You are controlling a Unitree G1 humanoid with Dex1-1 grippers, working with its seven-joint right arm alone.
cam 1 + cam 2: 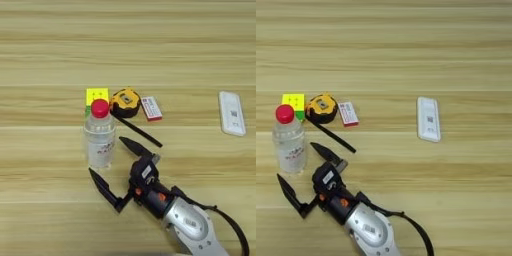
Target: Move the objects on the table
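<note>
Tabletop point(50, 50) fills frame, edges cut off | right hand point(114, 167), fingers spread wide and released, just beside bottle point(100, 135) | bottle hides part of cube point(96, 94) | tape measure point(125, 102), remote bar point(232, 113), small box point(151, 108), print unreadable

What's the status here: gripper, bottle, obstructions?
Right gripper open, jaws flanking bottle, no contact visible. Bottle upright on table. Tape measure strap lies just beyond upper jaw.
</note>
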